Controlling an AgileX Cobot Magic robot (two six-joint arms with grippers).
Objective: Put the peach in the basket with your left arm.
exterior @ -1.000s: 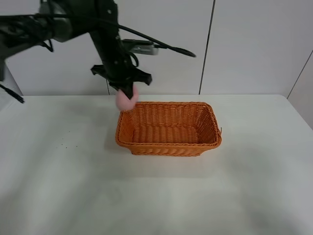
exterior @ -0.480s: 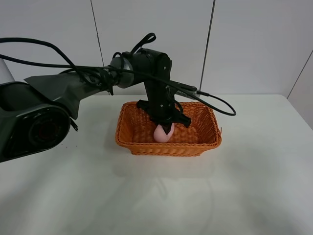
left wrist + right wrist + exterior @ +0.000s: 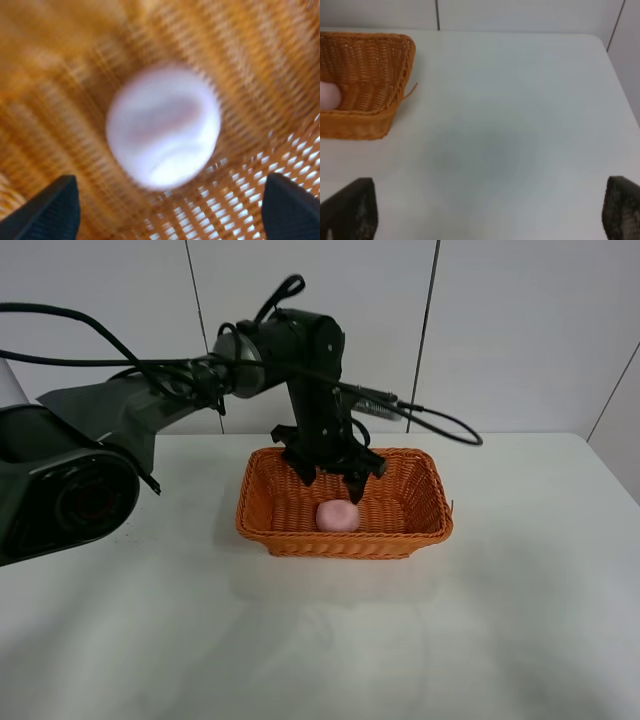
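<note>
The pale pink peach lies on the floor of the orange wicker basket in the middle of the table. My left gripper hangs open just above the peach, apart from it. In the left wrist view the peach lies free on the weave between my two black fingertips, and the picture is blurred. My right gripper is open over bare table, to the right of the basket. The peach's edge shows in the right wrist view.
The white table spreads around the basket. A black cable trails from the left arm over the basket's far side. White wall panels stand behind the table.
My left gripper carried the peach from the basket's far left rim into the basket, let go of it and rose a little. The peach now rests on the basket floor.
</note>
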